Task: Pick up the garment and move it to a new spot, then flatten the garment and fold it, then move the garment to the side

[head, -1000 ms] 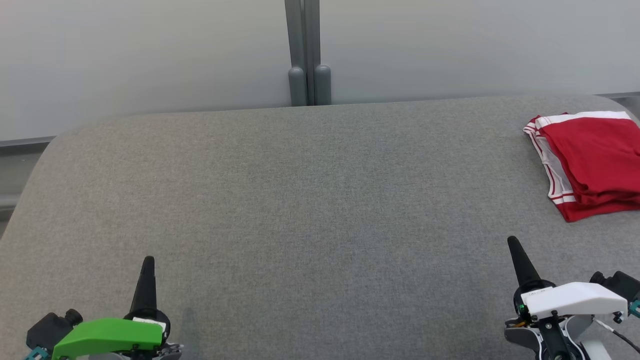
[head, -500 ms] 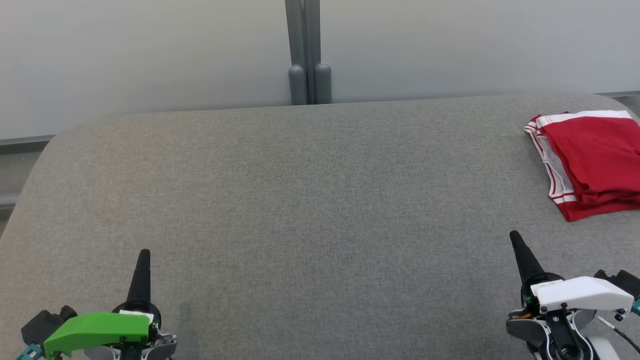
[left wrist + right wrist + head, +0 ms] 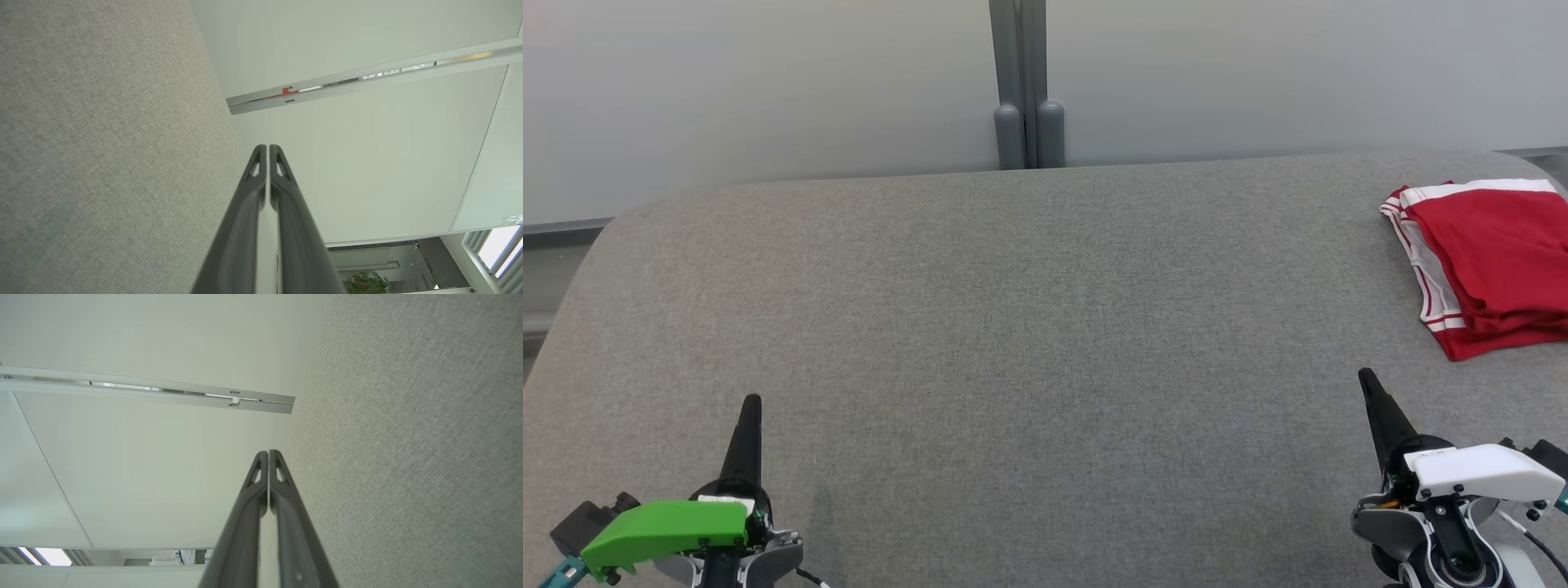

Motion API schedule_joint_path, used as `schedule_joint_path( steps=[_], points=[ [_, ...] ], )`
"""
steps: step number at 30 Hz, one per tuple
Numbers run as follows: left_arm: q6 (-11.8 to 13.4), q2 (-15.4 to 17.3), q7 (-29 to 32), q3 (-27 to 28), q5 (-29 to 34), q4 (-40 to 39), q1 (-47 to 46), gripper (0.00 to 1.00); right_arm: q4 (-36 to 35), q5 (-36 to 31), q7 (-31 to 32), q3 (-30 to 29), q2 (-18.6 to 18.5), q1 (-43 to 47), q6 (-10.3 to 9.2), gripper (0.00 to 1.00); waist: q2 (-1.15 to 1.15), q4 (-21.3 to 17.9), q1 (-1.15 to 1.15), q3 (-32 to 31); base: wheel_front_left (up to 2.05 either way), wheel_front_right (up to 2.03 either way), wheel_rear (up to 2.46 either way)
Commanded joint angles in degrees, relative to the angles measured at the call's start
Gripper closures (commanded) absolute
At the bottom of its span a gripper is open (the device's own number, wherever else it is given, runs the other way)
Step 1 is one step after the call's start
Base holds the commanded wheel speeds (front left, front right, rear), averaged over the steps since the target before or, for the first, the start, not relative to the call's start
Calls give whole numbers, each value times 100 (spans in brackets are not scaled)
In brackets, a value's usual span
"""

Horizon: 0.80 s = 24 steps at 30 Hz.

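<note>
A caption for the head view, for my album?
Folded red garment lies far right on grey surface; left gripper and right gripper shut.

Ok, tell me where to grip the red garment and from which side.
Grip the garment at its near corner, coming from the near side with the right gripper, which is closest. The folded layers stack up there and that edge faces the gripper, so one pinch would probably catch them all. The gripper is shut, so open it first.
</note>
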Motion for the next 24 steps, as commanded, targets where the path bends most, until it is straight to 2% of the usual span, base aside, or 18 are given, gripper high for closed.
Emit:
schedule_joint_path(
  steps=[1, 24],
  points=[
    [-57, 30, 30, 46, -139, 6, -128, 100, 1, 123, 38, -33, -2, -104, 3, 100, 0, 0, 0, 2, 0, 0, 0],
    [-162, 1, 299, 232, -1025, 153, -328, 100, 65, 952, 303, -215, 46, -224, 2, 100, 0, 8, 0, 33, 0, 0, 0]
  ],
)
